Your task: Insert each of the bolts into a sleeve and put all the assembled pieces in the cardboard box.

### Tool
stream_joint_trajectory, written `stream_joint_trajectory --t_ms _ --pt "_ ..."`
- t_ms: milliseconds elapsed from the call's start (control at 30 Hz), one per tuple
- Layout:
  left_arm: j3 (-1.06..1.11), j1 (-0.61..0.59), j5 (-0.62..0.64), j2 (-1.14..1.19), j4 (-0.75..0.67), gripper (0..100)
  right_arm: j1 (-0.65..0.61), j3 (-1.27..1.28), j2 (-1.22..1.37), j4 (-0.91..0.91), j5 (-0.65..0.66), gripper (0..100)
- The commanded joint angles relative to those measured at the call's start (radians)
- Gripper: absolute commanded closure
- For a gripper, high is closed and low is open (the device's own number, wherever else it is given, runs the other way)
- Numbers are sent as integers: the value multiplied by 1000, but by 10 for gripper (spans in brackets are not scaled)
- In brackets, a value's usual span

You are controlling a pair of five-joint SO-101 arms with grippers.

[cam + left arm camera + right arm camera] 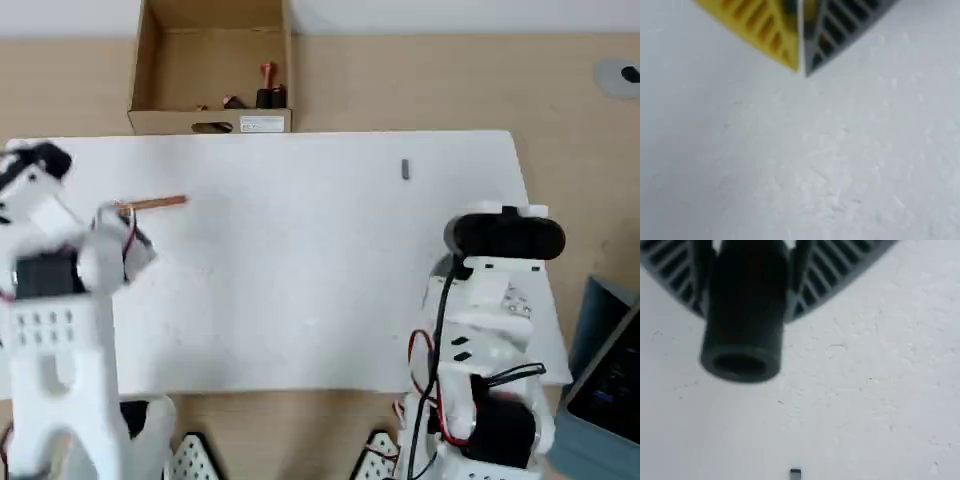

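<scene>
Right wrist view shows the right gripper (746, 310), its grey ribbed fingers (840, 270) pinching a black cylindrical sleeve (742, 340) from both sides. The sleeve's open end faces the camera, with the white sheet (880, 390) behind it. Farther off on that sheet lies a small grey piece (795, 472). The high view places this piece (405, 169) near the sheet's far edge, well apart from both arms.

Left wrist view has the left gripper (801, 67) over bare sheet. Its fingers (765, 30), one yellow and one grey, are pressed together at the tips.

From the high view, the left arm (60, 280) stands at the sheet's left side. A thin copper-coloured rod (155, 204) is just beside the arm's front end, and whether the arm touches it cannot be told. The right arm (480, 330) is at the sheet's near right corner.

A brown cardboard box (145, 70) stands open on the wooden bench (420, 80), just beyond the sheet's far edge. Inside the box, toward its right side, lie dark and copper-coloured pieces (268, 92).
</scene>
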Motion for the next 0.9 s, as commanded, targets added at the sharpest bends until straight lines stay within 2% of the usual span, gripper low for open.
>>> stream_joint_trajectory --t_ms 0,267,467,733,867 --pt "-245 0 63 209 49 998 13 1 -15 -5 -8 989" --pt "-578 -6 244 650 172 996 13 1 -15 -6 -8 989" --pt "-784 -6 376 900 178 995 13 1 -15 -8 -9 989" --pt "-1002 -8 499 1115 175 993 13 1 -15 -8 -9 989" --pt "-1069 -8 523 1199 178 902 13 1 -15 -8 -9 989"
